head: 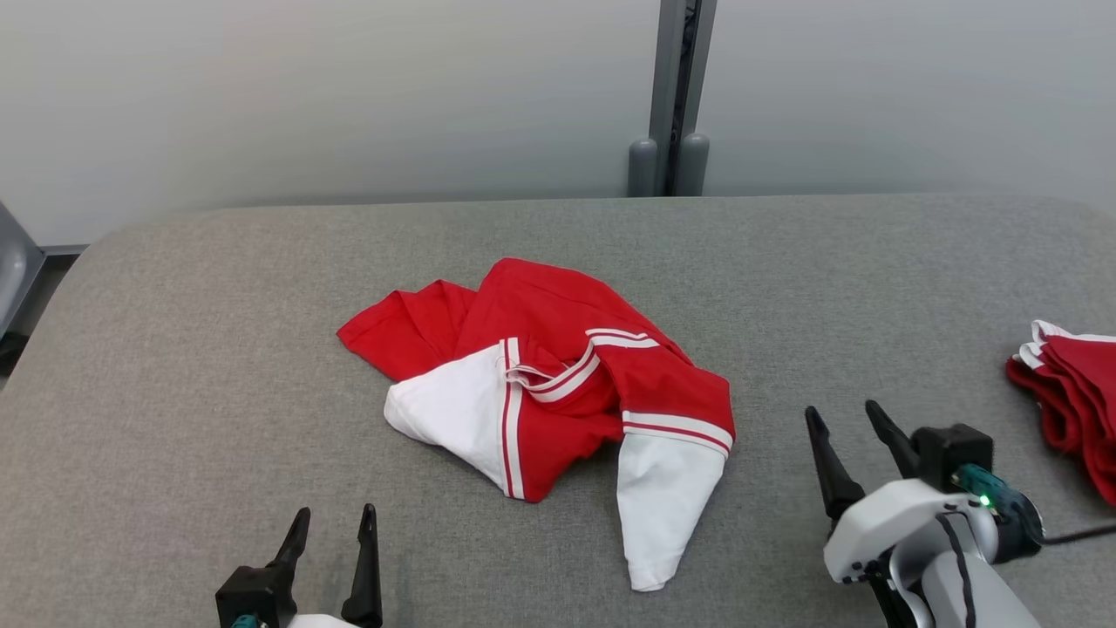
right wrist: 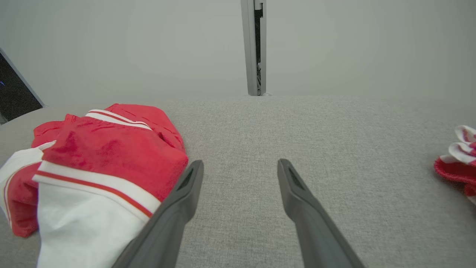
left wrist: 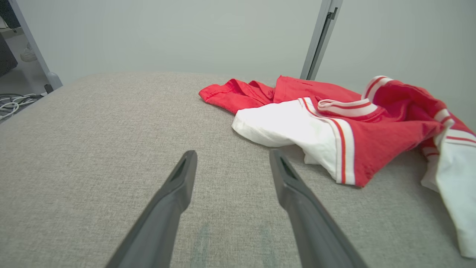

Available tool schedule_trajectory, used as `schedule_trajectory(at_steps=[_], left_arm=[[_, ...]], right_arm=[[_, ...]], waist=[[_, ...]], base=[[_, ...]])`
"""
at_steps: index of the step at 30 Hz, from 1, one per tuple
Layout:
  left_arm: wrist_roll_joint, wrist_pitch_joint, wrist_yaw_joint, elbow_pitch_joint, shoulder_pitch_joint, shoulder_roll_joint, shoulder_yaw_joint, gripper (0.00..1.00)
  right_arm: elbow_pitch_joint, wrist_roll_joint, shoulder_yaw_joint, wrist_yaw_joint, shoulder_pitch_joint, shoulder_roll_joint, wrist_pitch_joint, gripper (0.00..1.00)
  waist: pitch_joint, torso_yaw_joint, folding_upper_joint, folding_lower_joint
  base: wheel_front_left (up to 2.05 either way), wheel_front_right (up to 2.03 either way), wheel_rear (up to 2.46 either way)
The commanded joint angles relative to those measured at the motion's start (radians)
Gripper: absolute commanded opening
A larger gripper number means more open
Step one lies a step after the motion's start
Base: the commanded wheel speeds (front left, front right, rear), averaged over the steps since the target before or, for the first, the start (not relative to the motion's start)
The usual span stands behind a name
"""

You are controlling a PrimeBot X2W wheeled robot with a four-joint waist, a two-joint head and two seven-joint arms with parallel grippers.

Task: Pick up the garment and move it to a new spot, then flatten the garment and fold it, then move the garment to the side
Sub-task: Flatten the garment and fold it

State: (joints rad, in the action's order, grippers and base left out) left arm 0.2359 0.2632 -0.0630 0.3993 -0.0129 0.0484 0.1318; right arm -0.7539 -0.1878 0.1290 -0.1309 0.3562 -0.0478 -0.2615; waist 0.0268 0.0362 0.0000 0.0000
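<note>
Red and white cloth, the garment [head: 540,384] lies crumpled at the middle of the grey padded surface [head: 218,349] in the head view, one white sleeve trailing toward the robot. The left end effector [head: 336,513] hangs near the garment's left front, the right end effector [head: 841,410] just off its right; both stand wide and carry nothing. A second heap of cloth [head: 1068,392] sits well to the right of the garment, and a grey post [head: 671,96] rises behind it.

From the left wrist, the spread fingers hover over bare fabric with the white panel of the garment just ahead and to their right.

From the right wrist, one finger stands just beside the banded red sleeve; whether it touches, I cannot tell.

Nothing is flat or folded, so I judge the task to be at an early step, picking up or spreading. The next move calls for the right side alone to pinch the garment while the left stays open. The tangled layers are the main hindrance.
</note>
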Motion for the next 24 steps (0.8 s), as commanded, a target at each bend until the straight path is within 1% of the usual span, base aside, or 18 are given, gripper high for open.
schedule_trajectory(at_steps=[1,8,12,15,19,20,23,24], left_arm=[[-0.01,0.002,-0.005,-0.006,-0.003,0.004,-0.005,1.0],[-0.034,0.002,-0.009,-0.021,-0.02,0.004,-0.025,1.0],[-0.042,0.002,-0.004,-0.022,-0.023,0.004,-0.032,1.0],[-0.042,0.002,-0.001,-0.02,-0.019,0.004,-0.025,1.0],[-0.028,0.002,-0.001,-0.014,-0.007,0.005,-0.001,1.0],[-0.02,0.002,-0.002,-0.01,-0.003,0.004,0.011,1.0],[-0.006,0.002,-0.008,-0.004,0.006,0.004,0.025,1.0],[-0.006,0.002,-0.008,-0.004,0.006,0.004,0.025,1.0]], right_arm=[[0.019,-0.003,-0.014,0.0,-0.016,-0.006,-0.005,1.0],[0.158,0.003,-0.056,0.0,-0.149,-0.006,-0.005,1.0],[0.183,0.003,-0.048,0.0,-0.181,-0.006,-0.005,1.0],[0.179,-0.004,-0.001,0.0,-0.164,-0.006,-0.005,1.0],[0.143,0.0,0.112,0.0,-0.077,-0.005,0.004,1.0],[0.118,-0.013,0.187,0.0,-0.005,-0.005,0.039,1.0],[0.085,-0.038,0.273,0.0,0.115,-0.006,0.113,1.0],[0.085,-0.038,0.273,0.0,0.115,-0.006,0.113,1.0]], waist=[[-0.006,-0.005,0.0,0.0],[-0.017,-0.023,0.0,0.0],[-0.017,-0.028,0.0,0.0],[-0.014,-0.023,0.0,0.0],[-0.002,0.004,0.0,0.0],[0.003,0.022,0.0,0.0],[0.013,0.055,0.0,0.0],[0.013,0.055,0.0,0.0]], base=[[0.0,0.0,0.0],[0.0,0.0,0.0],[0.0,0.0,0.0],[0.0,0.0,0.0],[0.0,0.0,0.0],[0.0,0.0,0.0],[0.0,0.0,0.0],[0.0,0.0,0.0]])
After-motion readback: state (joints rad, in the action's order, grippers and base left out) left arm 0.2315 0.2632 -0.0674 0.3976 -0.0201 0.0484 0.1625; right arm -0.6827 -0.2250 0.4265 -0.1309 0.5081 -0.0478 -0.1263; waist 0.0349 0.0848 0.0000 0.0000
